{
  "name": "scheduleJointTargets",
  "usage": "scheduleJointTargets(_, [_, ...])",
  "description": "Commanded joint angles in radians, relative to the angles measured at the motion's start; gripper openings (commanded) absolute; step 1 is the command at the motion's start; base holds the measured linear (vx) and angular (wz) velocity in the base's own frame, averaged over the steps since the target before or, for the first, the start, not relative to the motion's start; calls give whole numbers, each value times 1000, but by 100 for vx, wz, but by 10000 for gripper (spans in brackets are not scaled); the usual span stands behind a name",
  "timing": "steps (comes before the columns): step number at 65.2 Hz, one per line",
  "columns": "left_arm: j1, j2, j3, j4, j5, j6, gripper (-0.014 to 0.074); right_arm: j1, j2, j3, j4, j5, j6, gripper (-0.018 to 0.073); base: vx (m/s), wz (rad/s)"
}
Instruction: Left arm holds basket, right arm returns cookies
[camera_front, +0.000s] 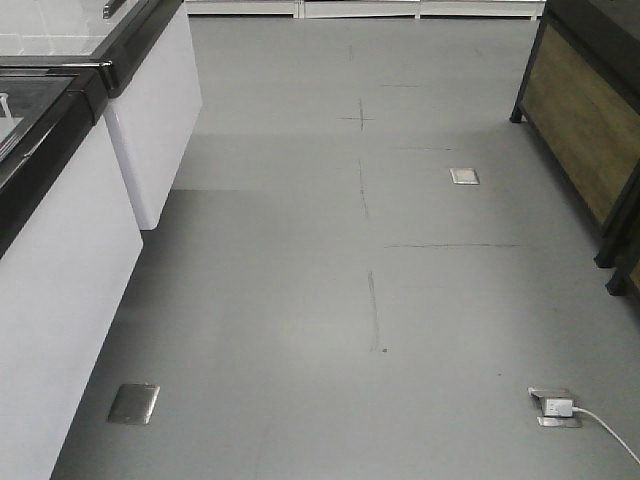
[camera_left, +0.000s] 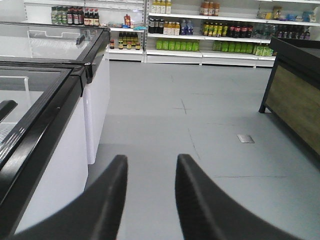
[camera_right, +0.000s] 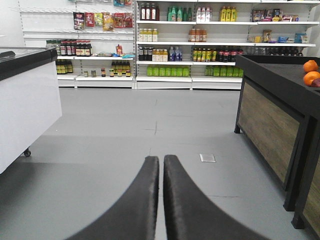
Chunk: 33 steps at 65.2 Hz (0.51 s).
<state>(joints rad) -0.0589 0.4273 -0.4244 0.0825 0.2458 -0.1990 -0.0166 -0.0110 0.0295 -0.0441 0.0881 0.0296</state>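
Cookies and basket appear in no view. Left claw (camera_left: 150, 160) is spread and empty; right claw (camera_right: 161, 159) is clenched on nothing. Searching for them, the left claw could clip the freezer (camera_left: 55, 170) at frame left.

Left pincer (camera_left: 151, 161) black, fingers parted, right pincer (camera_right: 161, 160) black, fingers pressed together

A grocery shop: white shelves (camera_right: 225, 43) stocked with bottles (camera_right: 167, 71) and packets (camera_right: 92, 20), glass-topped chest freezers (camera_left: 97, 100), and a produce stand (camera_right: 267, 125) bearing oranges (camera_right: 310, 72).
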Motion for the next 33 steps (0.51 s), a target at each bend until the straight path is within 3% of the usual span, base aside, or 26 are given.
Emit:
scheduleJointTargets(1, [1,15,-32,-4,-70,-4,358,-4,-13,17,-7,-74,1,-6,0,0])
scheduleJointTargets(12, [1,15,-32,-4,-73,-4,436,-4,-13,17,-7,-74,1,-6,0,0])
scheduleJointTargets(25, [1,15,-32,-4,-67,-7,433,-4,-13,17,-7,-73,1,-6,0,0])
scheduleJointTargets(33, [1,27,-41,-4,11,-39,433,-4,-13,17,-7,-73,1,-6,0,0])
